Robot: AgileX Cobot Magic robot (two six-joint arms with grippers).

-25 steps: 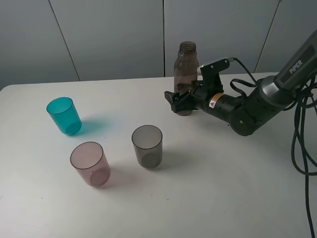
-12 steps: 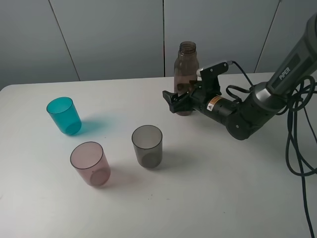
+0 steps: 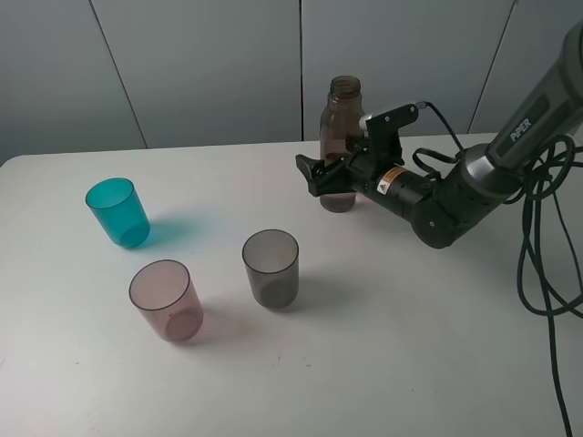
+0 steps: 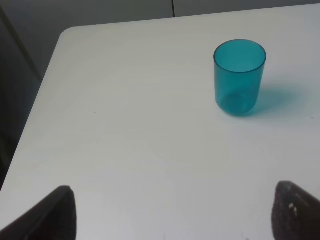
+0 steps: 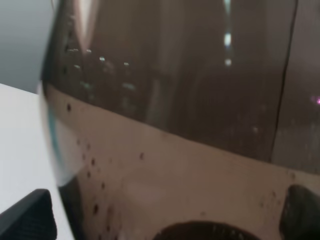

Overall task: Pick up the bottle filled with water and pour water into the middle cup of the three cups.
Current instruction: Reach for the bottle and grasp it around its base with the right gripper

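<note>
Right gripper [image 3: 312, 177]: jaws open, straddling smoky translucent plastic water bottle [image 3: 343, 127] | likely water-heavy, smooth, slippery, uncapped | grip mid-body, keep upright

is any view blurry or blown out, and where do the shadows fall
Right wrist view: the bottle fills the frame, too close and soft, with small glints on its dark plastic. Left wrist view: the teal cup is sharp, with a soft shadow beside it. Exterior high view: even light, no glare, that cup's shadow falls to the right.
</note>
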